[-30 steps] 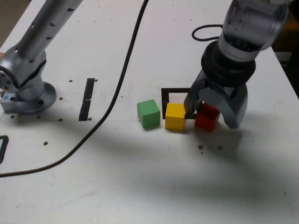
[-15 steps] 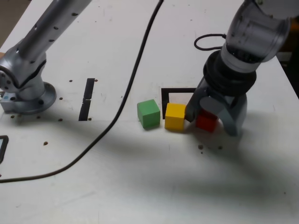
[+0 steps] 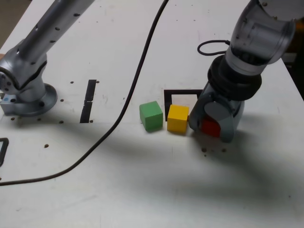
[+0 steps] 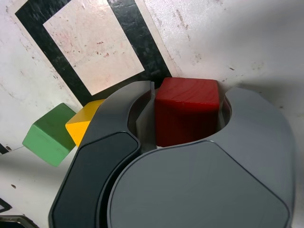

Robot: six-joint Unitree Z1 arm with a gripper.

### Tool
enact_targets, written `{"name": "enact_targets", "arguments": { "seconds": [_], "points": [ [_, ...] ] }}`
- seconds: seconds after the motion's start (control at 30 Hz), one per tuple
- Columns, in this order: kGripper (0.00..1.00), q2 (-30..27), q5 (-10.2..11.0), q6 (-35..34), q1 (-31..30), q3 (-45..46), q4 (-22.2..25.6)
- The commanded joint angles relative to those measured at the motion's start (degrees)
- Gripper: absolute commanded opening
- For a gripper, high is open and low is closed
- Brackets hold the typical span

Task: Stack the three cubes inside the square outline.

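We are seeing the gripper (image 3: 212,124) pointing down at the table (image 3: 142,190), jaws clamping the red cube (image 4: 186,110) beside the square outline (image 3: 180,92).

A red cube (image 3: 210,127), a yellow cube (image 3: 178,118), a green cube (image 3: 151,115) and a black-taped, white-centred square outline (image 3: 183,92) are shown on a white table (image 3: 142,190).

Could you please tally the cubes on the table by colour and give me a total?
Red cube: 1, gripped between the jaws of the gripper
Yellow cube: 1
Green cube: 1
Total: 3 cubes
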Motion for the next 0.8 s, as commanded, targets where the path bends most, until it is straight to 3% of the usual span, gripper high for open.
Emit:
{"name": "enact_targets", "arguments": {
  "seconds": [0.0,0.17,0.53,0.77],
  "points": [
    [0.19,0.0,-0.2,0.1,0.1,0.0,-0.2],
    [0.18,-1.0,0.8,-0.6,0.1,-0.9,0.3],
    [0.17,-7.9,5.8,-3.0,0.7,-2.0,4.7],
    [0.17,-11.0,6.5,-3.2,4.5,1.4,5.7]
  ]
}}
